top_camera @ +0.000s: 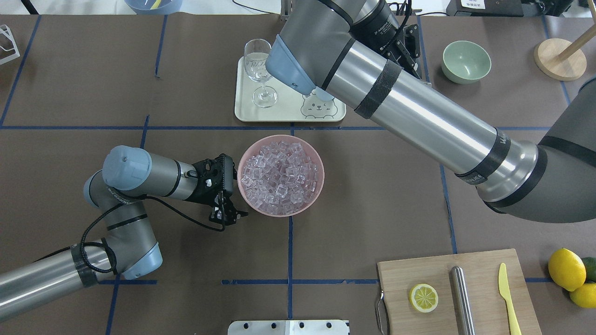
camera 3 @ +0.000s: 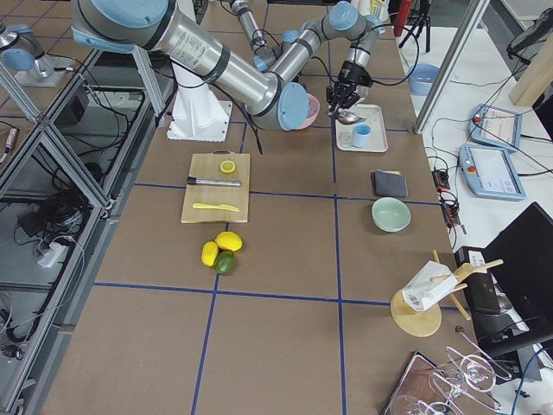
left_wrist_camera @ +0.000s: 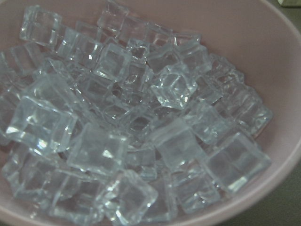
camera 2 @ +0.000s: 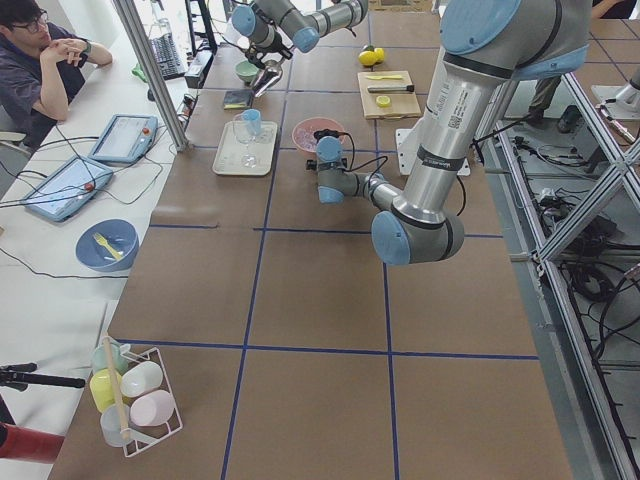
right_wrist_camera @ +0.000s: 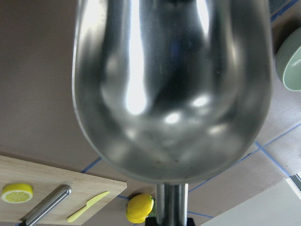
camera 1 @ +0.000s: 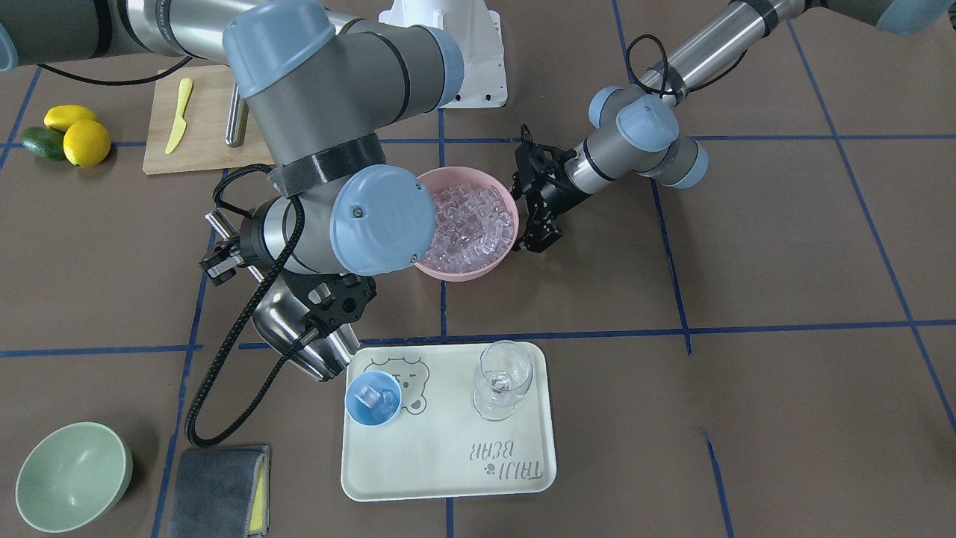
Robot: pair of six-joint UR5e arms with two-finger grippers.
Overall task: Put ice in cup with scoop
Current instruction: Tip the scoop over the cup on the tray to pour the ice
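Risks scattering clear ice cubes [camera 1: 470, 224] past the small light-blue plastic cup [camera 1: 357, 412], or toppling it, by tipping the shiny steel scoop [camera 1: 287, 325] off-centre. Clamps right gripper [right_wrist_camera: 170, 221] jaws narrow on the scoop's thin handle, cup ahead of them on the cream tray [camera 1: 448, 418]. Holds left gripper [top_camera: 230, 215] beside the pink bowl [camera 1: 455, 273] of cubes; jaws wide open.

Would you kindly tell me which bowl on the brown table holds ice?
The pink bowl beside the left gripper, heaped with ice; the pale green bowl by the grey cloth is empty.
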